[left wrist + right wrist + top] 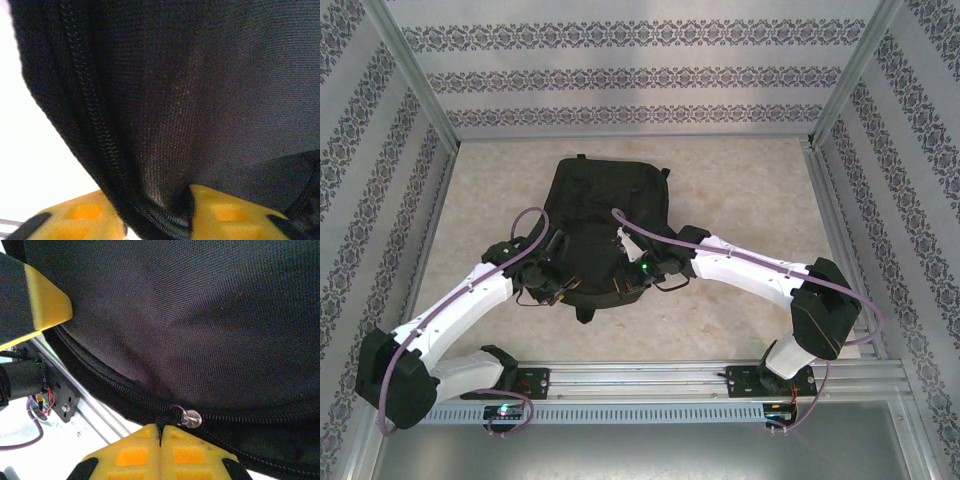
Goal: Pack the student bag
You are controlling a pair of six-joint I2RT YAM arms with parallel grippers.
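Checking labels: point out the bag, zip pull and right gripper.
bag (pixel 605 200), top external view, middle of its black fabric.
zip pull (pixel 191 417), right wrist view, its metal end.
right gripper (pixel 160 436), right wrist view, seam where the yellow fingertips meet.

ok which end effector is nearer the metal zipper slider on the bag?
Right. The right end effector is shut on the pull tab right beside the zipper slider. The left end effector clamps a fold of the student bag farther along its edge.
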